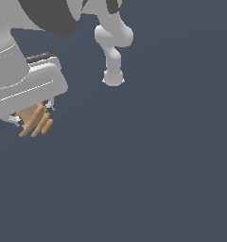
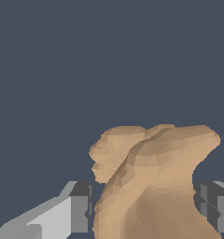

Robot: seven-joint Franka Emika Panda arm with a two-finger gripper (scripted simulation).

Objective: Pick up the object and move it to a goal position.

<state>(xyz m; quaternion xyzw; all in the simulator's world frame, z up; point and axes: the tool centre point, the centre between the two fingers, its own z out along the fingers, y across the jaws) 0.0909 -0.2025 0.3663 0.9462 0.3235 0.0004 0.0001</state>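
In the wrist view, the tan-brown lumpy object with ridged, finger-like lobes fills the space between the two dark-padded fingers of the white gripper, which press against it from either side, so the gripper is clamped on the object. Behind it lies only the flat dark blue-grey ground.

In the exterior view, the same object hangs under the gripper at the exterior view's left, its lobes pointing down and away from the hand. Farther back, the white, jointed base of the arm stands on the ground, well apart from the object.
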